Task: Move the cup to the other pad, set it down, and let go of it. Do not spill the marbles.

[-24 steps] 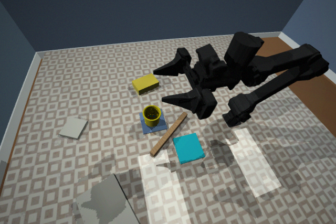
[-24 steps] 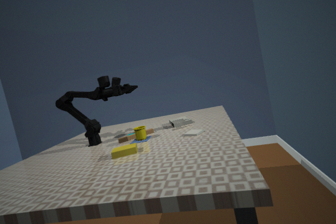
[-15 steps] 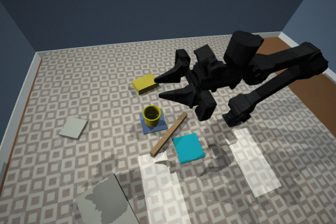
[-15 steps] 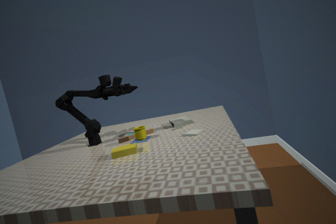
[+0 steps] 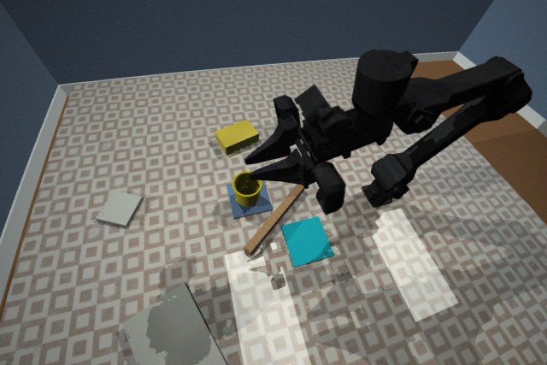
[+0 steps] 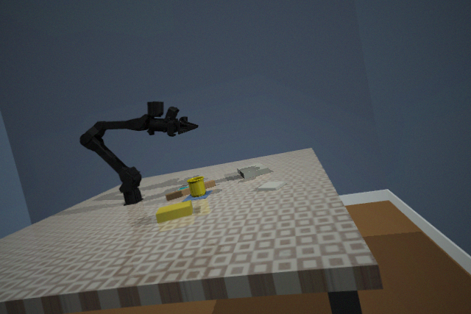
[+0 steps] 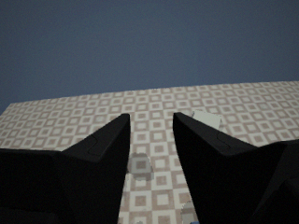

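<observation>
A yellow cup (image 5: 247, 197) (image 6: 196, 187) stands upright on the blue pad (image 5: 261, 208) (image 6: 207, 193). A few small coloured marbles (image 5: 248, 189) show dimly inside it. The cyan pad (image 5: 308, 241) (image 6: 183, 187) lies bare, on the other side of a wooden strip from the cup. My gripper (image 5: 248, 168) (image 6: 196, 126) (image 7: 150, 114) is partly open, with a narrow gap and nothing between its fingers. It hangs high above the table, well above the cup's height; one fingertip overlaps the cup's rim in the top view without touching it.
The wooden strip (image 5: 273, 221) (image 6: 176, 193) lies between the two pads. A yellow block (image 5: 236, 134) (image 6: 174, 212) lies on the blue pad's other side. A pale tile (image 5: 119, 208) (image 6: 271, 185) (image 7: 207, 119) and a larger grey slab (image 5: 172, 330) (image 6: 251, 172) lie farther off.
</observation>
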Action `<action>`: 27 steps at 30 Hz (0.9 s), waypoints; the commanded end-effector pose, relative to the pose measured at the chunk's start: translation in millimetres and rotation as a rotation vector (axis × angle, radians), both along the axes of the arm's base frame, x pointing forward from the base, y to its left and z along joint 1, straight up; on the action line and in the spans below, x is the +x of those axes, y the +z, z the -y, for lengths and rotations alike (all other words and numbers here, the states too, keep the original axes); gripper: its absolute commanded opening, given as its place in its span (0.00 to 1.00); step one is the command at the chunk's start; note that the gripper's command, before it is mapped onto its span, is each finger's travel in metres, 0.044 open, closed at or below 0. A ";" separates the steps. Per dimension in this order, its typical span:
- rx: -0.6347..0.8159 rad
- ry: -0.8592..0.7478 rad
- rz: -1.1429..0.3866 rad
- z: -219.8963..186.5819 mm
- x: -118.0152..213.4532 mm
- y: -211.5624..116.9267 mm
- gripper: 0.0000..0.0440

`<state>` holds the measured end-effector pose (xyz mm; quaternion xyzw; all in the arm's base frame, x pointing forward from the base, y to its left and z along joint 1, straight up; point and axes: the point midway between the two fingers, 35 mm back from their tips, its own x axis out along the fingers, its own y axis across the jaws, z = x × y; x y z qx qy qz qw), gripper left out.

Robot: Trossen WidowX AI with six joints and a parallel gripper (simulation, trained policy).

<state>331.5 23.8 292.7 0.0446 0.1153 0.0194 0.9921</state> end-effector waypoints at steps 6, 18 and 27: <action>0.039 0.013 -0.116 -11.7 8.8 -8.8 0.31; 0.085 0.011 -0.296 -25.5 17.7 -21.2 0.30; 0.104 -0.005 -0.436 -32.6 22.0 -31.8 0.27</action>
